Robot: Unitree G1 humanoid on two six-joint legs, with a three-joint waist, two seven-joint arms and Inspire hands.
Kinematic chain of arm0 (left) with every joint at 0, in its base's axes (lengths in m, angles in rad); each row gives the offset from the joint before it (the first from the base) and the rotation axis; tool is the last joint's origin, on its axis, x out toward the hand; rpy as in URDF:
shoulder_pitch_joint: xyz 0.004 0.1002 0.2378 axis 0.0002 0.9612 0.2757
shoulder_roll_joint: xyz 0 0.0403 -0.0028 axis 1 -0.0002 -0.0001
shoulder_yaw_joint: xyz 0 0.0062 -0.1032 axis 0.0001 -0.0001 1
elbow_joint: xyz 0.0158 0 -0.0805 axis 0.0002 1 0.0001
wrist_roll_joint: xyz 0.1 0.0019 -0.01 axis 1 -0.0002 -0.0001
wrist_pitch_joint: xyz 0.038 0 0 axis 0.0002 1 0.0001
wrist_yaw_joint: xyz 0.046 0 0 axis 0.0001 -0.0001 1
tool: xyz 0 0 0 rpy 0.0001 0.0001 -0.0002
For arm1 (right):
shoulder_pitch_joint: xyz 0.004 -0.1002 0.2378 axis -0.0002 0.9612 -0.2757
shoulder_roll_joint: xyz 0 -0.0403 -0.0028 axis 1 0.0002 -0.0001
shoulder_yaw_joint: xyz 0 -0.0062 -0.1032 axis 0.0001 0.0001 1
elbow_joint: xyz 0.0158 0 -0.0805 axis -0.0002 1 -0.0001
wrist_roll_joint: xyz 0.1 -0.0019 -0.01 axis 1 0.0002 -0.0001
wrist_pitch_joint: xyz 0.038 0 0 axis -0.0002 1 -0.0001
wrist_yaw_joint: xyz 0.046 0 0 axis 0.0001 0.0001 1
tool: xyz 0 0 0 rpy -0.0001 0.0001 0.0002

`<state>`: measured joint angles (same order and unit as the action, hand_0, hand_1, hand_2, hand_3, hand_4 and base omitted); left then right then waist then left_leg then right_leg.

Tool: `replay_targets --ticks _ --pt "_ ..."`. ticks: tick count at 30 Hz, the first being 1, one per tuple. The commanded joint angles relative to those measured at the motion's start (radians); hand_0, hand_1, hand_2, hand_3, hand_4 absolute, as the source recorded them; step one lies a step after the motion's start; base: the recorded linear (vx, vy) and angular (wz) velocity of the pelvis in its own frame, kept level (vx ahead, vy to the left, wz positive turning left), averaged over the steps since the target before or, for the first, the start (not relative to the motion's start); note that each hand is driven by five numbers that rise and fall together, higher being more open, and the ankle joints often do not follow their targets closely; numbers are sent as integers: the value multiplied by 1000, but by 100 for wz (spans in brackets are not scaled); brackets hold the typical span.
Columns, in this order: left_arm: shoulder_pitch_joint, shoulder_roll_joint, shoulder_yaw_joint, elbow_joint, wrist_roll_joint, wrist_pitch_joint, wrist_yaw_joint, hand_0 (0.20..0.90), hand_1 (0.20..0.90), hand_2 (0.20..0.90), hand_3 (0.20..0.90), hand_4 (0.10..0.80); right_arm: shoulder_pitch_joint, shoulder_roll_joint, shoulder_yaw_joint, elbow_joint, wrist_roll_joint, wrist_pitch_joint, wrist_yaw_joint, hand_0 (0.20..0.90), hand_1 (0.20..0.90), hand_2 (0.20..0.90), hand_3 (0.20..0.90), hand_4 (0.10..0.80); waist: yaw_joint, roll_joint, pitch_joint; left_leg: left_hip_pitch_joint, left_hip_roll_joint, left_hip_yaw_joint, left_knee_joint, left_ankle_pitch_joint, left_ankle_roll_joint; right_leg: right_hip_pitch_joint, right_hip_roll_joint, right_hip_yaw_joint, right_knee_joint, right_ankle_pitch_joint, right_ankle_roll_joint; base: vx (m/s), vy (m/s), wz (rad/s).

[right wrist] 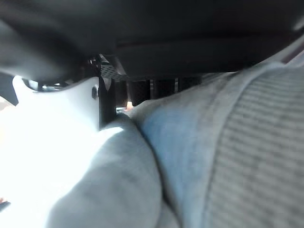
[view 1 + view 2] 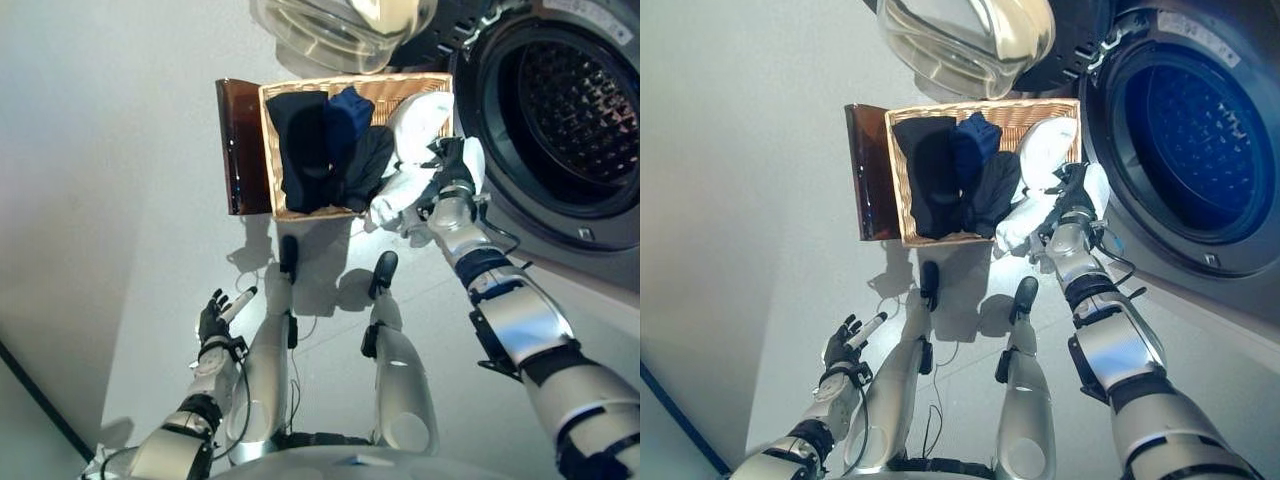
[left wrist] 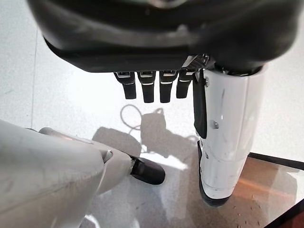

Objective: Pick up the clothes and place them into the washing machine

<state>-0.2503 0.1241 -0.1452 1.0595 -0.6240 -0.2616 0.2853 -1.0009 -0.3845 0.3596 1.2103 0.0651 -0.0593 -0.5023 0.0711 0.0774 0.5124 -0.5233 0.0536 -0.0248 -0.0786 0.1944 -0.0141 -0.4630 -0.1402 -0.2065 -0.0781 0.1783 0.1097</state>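
Note:
A wicker basket (image 2: pixel 268 150) on the floor holds black clothes (image 2: pixel 305 140), a blue garment (image 2: pixel 350 108) and a white ribbed garment (image 2: pixel 422 118) that spills over its near right corner. My right hand (image 2: pixel 453 166) is at that corner, between the basket and the washing machine's open drum (image 2: pixel 575 110), with its fingers curled into the white garment (image 1: pixel 213 142), which fills the right wrist view. My left hand (image 2: pixel 213 320) hangs low at the lower left, far from the basket, fingers (image 3: pixel 147 88) straight and holding nothing.
The machine's round glass door (image 2: pixel 340 30) stands swung open above the basket's far side. A dark brown panel (image 2: pixel 238 145) stands against the basket's left side. A pale wall runs along the left, with bare floor in front of the basket.

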Motion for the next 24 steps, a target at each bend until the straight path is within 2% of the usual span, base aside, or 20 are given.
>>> replay_targets --ticks 1,12,17,18,21,24 --pt "85 30 -34 -6 -23 -30 27 900 900 900 900 800 -120 -46 44 33 -27 -11 -42 200 200 200 200 300 -7 18 7 -8 -9 -17 -9 3 -70 -39 -35 70 149 -85 26 0 0 0" --pt "68 26 -36 25 -1 -37 38 900 900 900 900 800 -110 -53 38 -5 -37 -26 -65 200 200 200 200 300 -16 17 -13 15 -12 -16 -9 -5 -71 -18 -34 75 147 -89 26 0 0 0" --pt "68 22 -19 55 0 -38 41 900 900 900 900 800 -50 -50 -28 -122 37 -80 -90 200 200 200 200 300 -26 10 -30 26 -9 -12 -9 -8 -72 -10 -31 80 139 -86 27 0 0 0" --pt "65 21 -6 77 -8 -38 40 900 900 900 900 800 -10 -31 -70 -186 107 -119 -95 200 200 200 200 300 -34 7 -33 37 -8 -9 -9 -14 -72 -1 -31 82 140 -90 27 0 0 0" --pt "64 19 6 88 -14 -40 44 900 900 900 900 800 30 -13 -104 -244 158 -146 -99 200 200 200 200 300 -40 6 -43 35 -7 -6 -9 -14 -73 0 -30 84 133 -86 27 0 0 0" --pt "79 10 27 100 -18 -44 50 900 900 900 900 800 142 35 -178 -407 260 -226 -109 200 200 200 200 300 -53 7 -50 43 -6 1 -9 -22 -73 7 -33 89 128 -86 30 1 9 -3"
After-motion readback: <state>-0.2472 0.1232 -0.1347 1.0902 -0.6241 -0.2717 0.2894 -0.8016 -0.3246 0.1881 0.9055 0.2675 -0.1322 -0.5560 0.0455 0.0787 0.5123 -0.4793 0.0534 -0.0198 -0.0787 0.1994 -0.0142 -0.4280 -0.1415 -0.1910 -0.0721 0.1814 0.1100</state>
